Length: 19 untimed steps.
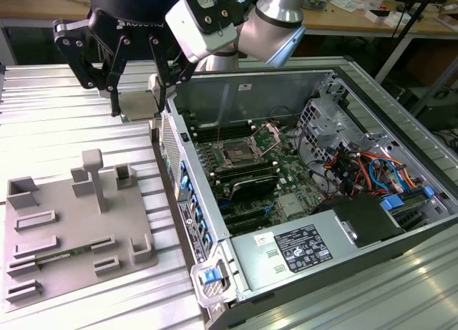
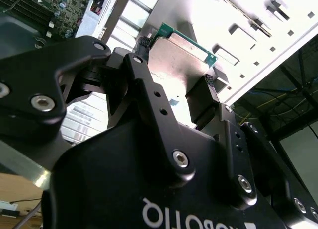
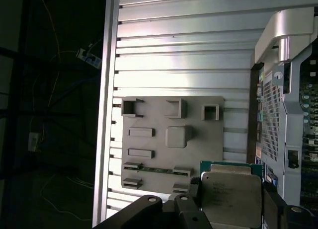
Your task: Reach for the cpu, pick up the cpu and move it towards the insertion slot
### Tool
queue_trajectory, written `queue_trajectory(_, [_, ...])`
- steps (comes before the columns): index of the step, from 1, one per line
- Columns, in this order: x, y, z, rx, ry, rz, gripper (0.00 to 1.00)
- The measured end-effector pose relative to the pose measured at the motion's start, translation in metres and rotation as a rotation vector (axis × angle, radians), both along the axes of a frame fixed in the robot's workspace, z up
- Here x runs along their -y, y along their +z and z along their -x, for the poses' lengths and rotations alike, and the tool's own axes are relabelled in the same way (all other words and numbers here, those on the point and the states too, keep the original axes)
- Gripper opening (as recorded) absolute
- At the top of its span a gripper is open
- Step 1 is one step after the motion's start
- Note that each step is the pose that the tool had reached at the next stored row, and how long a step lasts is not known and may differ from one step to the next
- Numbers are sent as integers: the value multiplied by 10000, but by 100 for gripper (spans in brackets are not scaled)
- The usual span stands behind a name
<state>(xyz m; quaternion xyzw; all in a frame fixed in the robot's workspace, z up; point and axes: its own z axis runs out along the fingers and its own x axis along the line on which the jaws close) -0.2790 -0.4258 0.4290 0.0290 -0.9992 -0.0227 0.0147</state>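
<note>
1. The tool (image 1: 136,104) hung above the ribbed aluminium table (image 1: 57,115), its black fingers (image 1: 114,86) pinching the cpu (image 1: 139,103) from two opposite edges.

2. The cpu, a pale silvery square on a green backing, was held clear of the table, just beside the outer wall of the open computer case (image 1: 300,201), on the exterior view's left of that wall.

3. In the second wrist view the chip (image 2: 176,57) sat flat between the finger pads (image 2: 206,97); in the first wrist view its metal top (image 3: 231,194) showed with the green edge along one side.

4. The insertion slot (image 1: 237,155), a shiny metal frame with a dark centre, lay inside the case on the green motherboard (image 1: 286,180), well apart from the held chip and on the far side of the case wall from it.

5. The grey plastic tray (image 1: 64,230) with raised blocks rested on the table towards the exterior view's left, below the tool and apart from it; the first wrist view showed the same tray (image 3: 149,114) from overhead.

6. Coloured cables (image 1: 358,165) and a labelled power unit (image 1: 286,251) filled the case on the exterior view's right.
</note>
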Motion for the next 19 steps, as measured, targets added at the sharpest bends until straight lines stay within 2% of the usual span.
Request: queue_trajectory(19, [0,0,-214,0,0,1,55])
